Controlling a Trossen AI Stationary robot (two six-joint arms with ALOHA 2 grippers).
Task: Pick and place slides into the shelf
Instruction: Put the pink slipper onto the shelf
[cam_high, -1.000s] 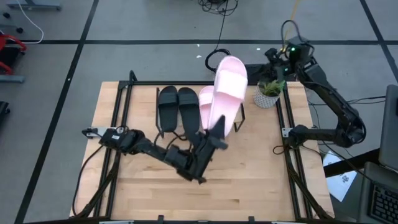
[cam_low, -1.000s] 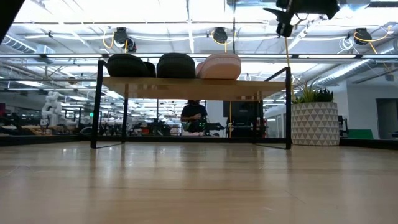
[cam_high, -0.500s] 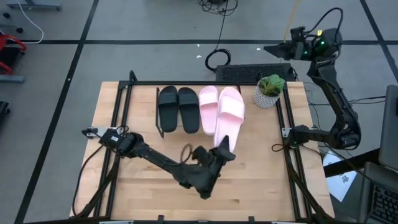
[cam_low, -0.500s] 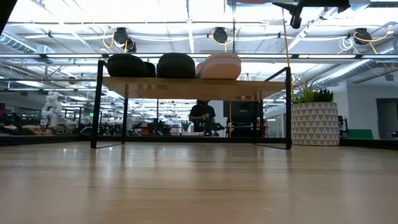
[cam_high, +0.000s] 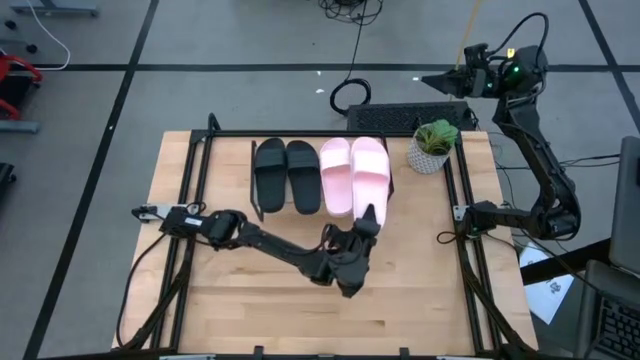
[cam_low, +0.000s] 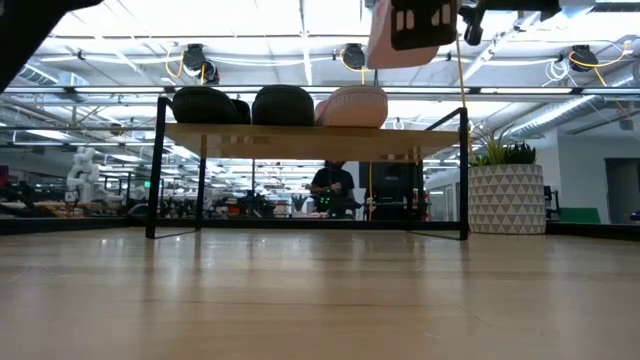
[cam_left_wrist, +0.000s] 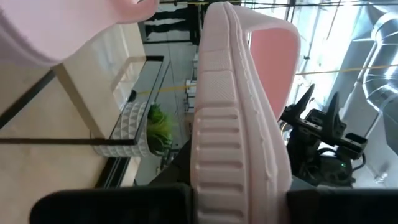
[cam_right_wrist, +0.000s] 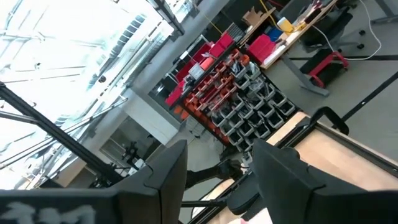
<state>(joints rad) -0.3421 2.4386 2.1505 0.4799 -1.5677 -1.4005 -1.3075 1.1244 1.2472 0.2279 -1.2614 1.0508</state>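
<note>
The shelf (cam_low: 300, 140) stands at the table's far middle. On its plank rest two black slides (cam_high: 270, 172) (cam_high: 302, 172) and one pink slide (cam_high: 336, 175), all soles down. My left gripper (cam_high: 366, 222) is shut on the second pink slide (cam_high: 368, 172) and holds it just right of the resting pink one. In the low view this slide (cam_low: 395, 40) hangs higher than the row on the shelf. My right gripper (cam_high: 442, 80) is raised beyond the table's far right corner; in the right wrist view it (cam_right_wrist: 214, 180) stands open with nothing between its fingers. My left gripper pinches the pink slide's heel end (cam_left_wrist: 239, 177) between its two fingers, one finger (cam_left_wrist: 112, 202) on the sole side and the other (cam_left_wrist: 336, 202) on the footbed side. The fingers come level from the table's near side, along the slide. The slide points away, strap up, lifted clear.
A potted plant (cam_high: 432, 148) stands at the table's far right, close to the shelf's right end. A black keyboard (cam_high: 410, 118) lies beyond the far edge. The near half of the tabletop (cam_high: 250, 300) is bare wood, with black rails along both sides.
My left gripper has come down and gone toward the table's right edge, rolling its wrist. The pink slide, before held high and tilted over the shelf, is now held lower, still higher than the resting pink slide. My right arm swung up and away past the far right corner, then stopped.
</note>
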